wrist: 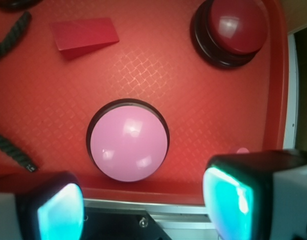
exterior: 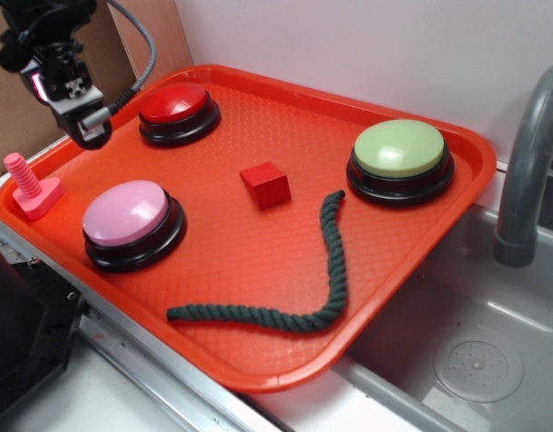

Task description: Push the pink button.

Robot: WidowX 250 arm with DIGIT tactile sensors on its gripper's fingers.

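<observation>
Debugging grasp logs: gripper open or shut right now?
Open. In the wrist view the gripper shows its two fingers spread wide apart, nothing between them; the pink button lies on the tray beyond the gap.

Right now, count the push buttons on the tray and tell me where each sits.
3. The red button at the far left corner, the green button at the far right, the pink button near the front-left edge. None looks hidden.

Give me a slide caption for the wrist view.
Open gripper hovering above the pink button on the orange tray.

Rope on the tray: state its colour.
Dark green rope, clearest in the exterior view.
</observation>
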